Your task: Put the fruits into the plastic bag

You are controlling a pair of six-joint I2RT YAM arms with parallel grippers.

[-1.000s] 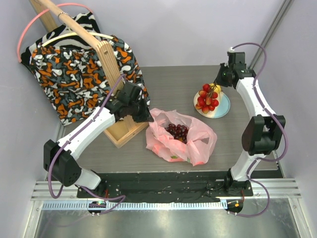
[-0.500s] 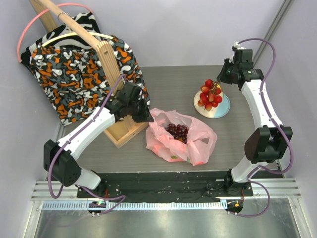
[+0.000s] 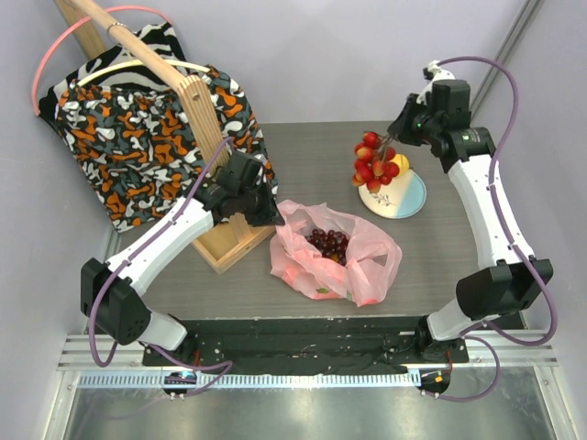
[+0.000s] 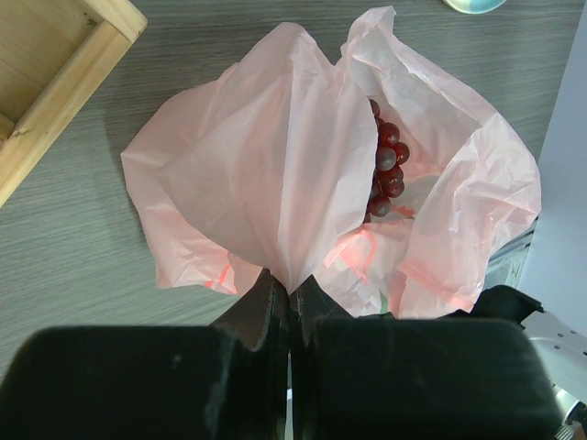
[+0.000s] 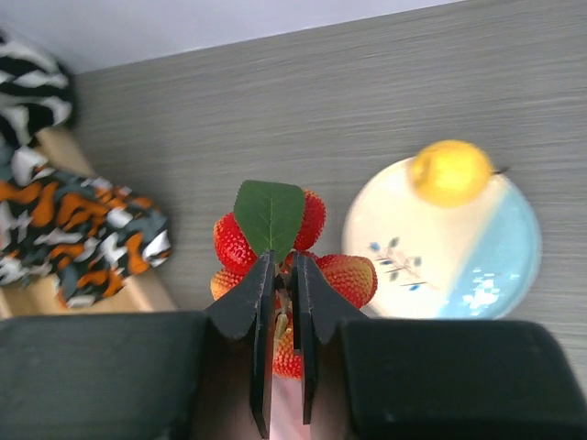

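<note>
The pink plastic bag (image 3: pixel 335 252) lies open on the table with the dark grape bunch (image 3: pixel 328 244) inside; both show in the left wrist view, the bag (image 4: pixel 275 174) and the grapes (image 4: pixel 385 174). My left gripper (image 3: pixel 273 216) is shut on the bag's edge (image 4: pixel 289 289) and holds it up. My right gripper (image 3: pixel 394 147) is shut on the stem of a red strawberry-like bunch (image 3: pixel 374 165) with a green leaf (image 5: pixel 269 215), held above the table left of the plate. A yellow lemon-like fruit (image 5: pixel 449 171) lies on the pale blue plate (image 5: pixel 459 266).
A wooden stand (image 3: pixel 206 137) draped with orange-black patterned cloth (image 3: pixel 128 137) stands at the left behind the left arm. The plate (image 3: pixel 408 197) sits at the back right. Walls close the table on both sides.
My right gripper has lifted the red bunch off the plate and carried it up and to the left. The left arm and the bag have not moved.
</note>
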